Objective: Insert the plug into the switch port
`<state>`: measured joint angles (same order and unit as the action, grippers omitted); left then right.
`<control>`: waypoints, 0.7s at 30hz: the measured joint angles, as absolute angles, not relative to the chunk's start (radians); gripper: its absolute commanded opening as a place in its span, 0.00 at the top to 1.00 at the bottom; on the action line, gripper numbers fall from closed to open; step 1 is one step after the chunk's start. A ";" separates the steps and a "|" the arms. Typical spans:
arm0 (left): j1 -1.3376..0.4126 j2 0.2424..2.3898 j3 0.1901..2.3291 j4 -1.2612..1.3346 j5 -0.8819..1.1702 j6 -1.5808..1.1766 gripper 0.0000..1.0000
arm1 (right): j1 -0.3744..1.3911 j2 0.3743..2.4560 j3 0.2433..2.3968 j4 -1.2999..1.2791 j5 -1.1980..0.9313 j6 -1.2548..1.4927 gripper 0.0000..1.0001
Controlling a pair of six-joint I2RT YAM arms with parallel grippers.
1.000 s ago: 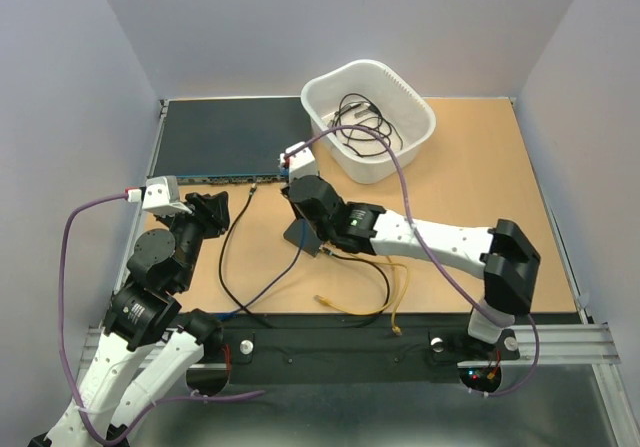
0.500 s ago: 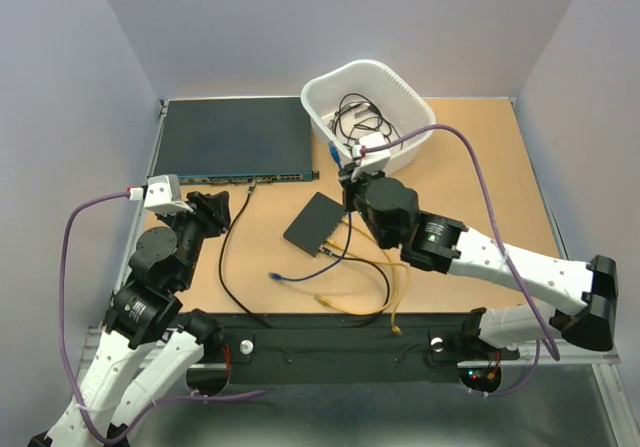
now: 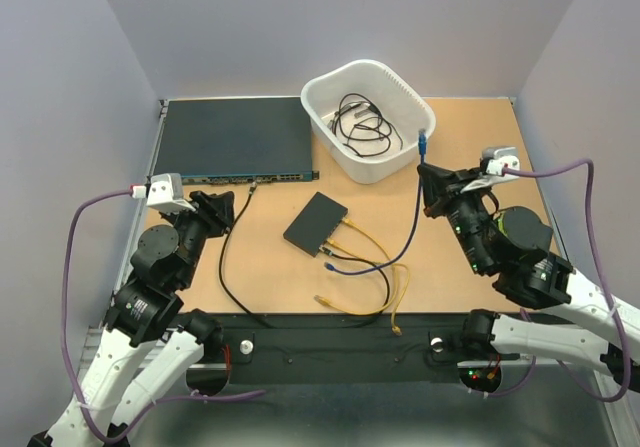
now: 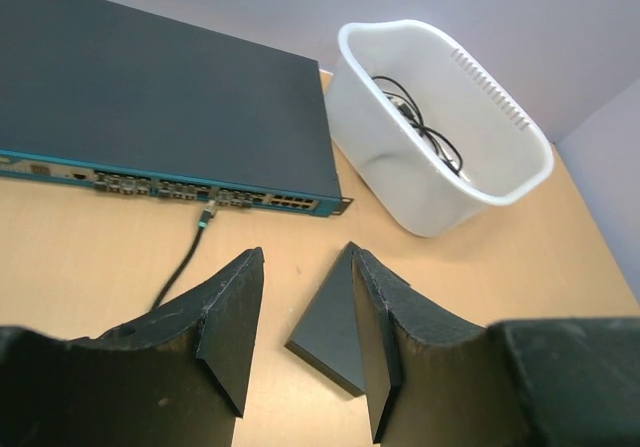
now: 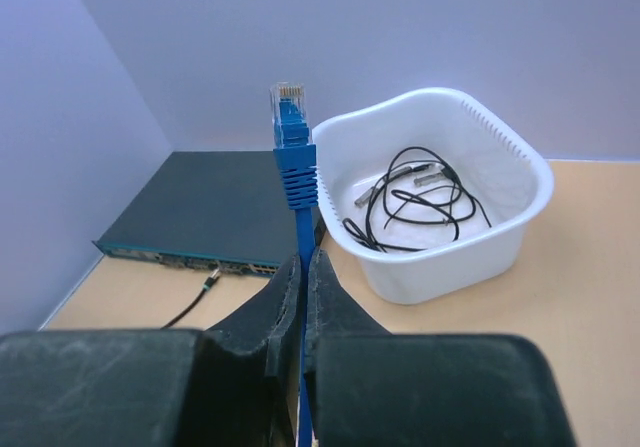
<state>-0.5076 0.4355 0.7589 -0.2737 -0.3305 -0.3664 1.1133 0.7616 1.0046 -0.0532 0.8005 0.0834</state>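
"Where's the plug?"

"The blue plug (image 5: 288, 102) stands upright above the right tool (image 5: 303, 263). That tool is clamped on its cable, beside the white tub (image 5: 440, 267)."

"And the port?"

"It's on the wide dark rack unit at the back left, well apart, with a black cable at its near edge. The left tool (image 4: 303, 267) stands apart and empty, facing the rack unit (image 4: 150, 97)."

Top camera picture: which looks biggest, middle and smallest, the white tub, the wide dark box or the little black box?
1. wide dark box, clearly the biggest
2. white tub
3. little black box, the smallest
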 measured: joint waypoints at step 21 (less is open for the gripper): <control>-0.611 0.691 0.525 0.361 0.214 -0.563 0.51 | 1.114 1.019 0.836 -0.189 0.455 0.234 1.00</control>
